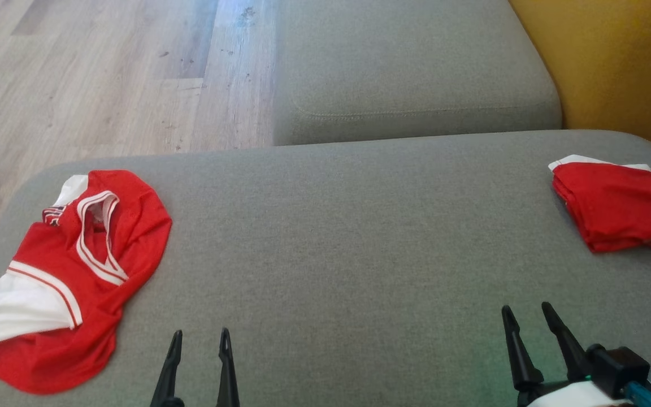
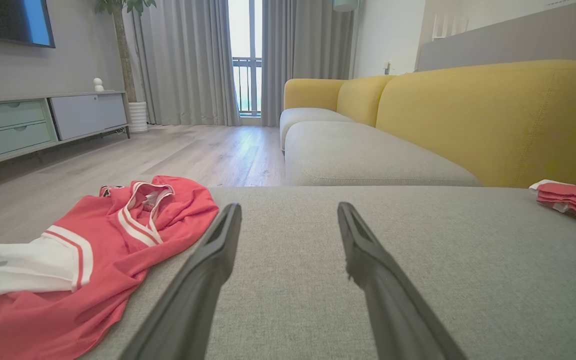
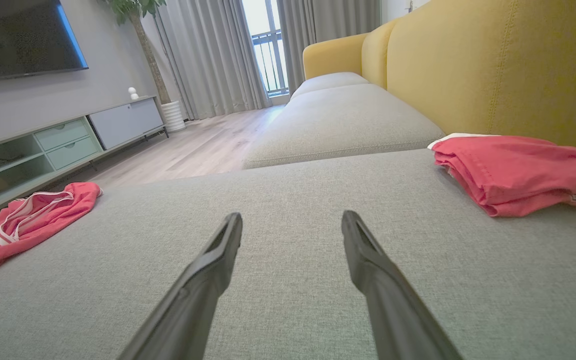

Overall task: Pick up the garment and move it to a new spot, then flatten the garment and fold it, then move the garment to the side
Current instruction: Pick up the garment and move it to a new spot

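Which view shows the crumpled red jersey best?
Head view: the crumpled jersey lies whole, from above, collar and white sleeve clear. Left wrist view shows it obliquely, cropped at the frame edge; right wrist view, small and cropped at left.

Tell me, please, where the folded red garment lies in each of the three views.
Head view: the folded red garment lies at the right edge, about mid-height.
Left wrist view: at the far right edge, in front of the yellow backrest.
Right wrist view: at the upper right, large and near.
Shared landmark: the crumpled red and white jersey, on the left side in every view.
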Controlling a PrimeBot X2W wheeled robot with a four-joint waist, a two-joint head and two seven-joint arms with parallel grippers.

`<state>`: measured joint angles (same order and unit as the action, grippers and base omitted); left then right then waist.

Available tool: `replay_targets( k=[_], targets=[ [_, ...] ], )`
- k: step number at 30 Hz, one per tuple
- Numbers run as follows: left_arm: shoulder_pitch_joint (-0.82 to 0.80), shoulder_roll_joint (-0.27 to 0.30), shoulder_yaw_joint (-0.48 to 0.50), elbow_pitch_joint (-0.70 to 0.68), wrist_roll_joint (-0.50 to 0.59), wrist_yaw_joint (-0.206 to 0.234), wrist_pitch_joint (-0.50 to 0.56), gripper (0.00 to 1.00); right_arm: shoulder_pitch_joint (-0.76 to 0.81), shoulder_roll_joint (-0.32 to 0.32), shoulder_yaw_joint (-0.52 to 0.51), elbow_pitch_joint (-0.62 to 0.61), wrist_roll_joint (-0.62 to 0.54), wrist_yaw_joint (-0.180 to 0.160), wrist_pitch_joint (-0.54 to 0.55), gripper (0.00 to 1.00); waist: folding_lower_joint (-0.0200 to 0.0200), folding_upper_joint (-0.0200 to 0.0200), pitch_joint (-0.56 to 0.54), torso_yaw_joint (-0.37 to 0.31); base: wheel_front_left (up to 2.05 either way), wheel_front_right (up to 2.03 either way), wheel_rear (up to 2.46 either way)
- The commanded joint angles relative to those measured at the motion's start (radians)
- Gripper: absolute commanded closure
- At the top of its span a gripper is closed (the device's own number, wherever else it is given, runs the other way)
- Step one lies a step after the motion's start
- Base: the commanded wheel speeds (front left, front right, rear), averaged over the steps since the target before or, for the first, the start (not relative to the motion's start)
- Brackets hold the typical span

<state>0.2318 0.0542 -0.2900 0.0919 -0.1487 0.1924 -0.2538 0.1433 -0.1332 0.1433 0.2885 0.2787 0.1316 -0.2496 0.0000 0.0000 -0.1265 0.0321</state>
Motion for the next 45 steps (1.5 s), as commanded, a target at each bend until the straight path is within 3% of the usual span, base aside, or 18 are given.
replay_targets(
  k=[1, 18, 24, 35, 45],
  targets=[
    [-0.037, -0.004, 0.037, -0.027, 0.006, -0.003, -0.008, 0.0, -0.034, -0.003, 0.022, -0.032, -0.007, -0.001, -0.012, 0.0, 0.0, 0.0, 0.002, 0.0, 0.0, 0.0, 0.0],
    [-0.046, -0.004, 0.05, -0.016, 0.016, -0.01, -0.008, 0.0, -0.027, 0.0, 0.028, -0.025, -0.006, -0.001, -0.012, 0.0, 0.0, 0.0, 0.013, 0.036, 0.0, 0.0, 0.0],
    [-0.053, -0.004, 0.058, -0.012, 0.024, -0.013, -0.008, 0.0, -0.02, 0.006, 0.033, -0.026, -0.008, -0.001, -0.012, 0.0, 0.0, 0.0, 0.02, 0.12, 0.0, 0.0, 0.0],
    [-0.042, -0.004, 0.099, -0.011, 0.048, -0.033, -0.008, 0.0, -0.026, 0.024, 0.038, -0.029, -0.004, -0.001, -0.012, 0.0, 0.0, 0.0, 0.035, 0.333, 0.0, 0.0, 0.0],
    [-0.033, 0.001, 0.142, -0.025, 0.058, -0.037, -0.008, 0.0, -0.025, 0.03, 0.047, -0.026, -0.004, -0.001, -0.012, 0.0, 0.0, 0.0, 0.04, 0.417, 0.0, 0.0, 0.0]
  ],
)
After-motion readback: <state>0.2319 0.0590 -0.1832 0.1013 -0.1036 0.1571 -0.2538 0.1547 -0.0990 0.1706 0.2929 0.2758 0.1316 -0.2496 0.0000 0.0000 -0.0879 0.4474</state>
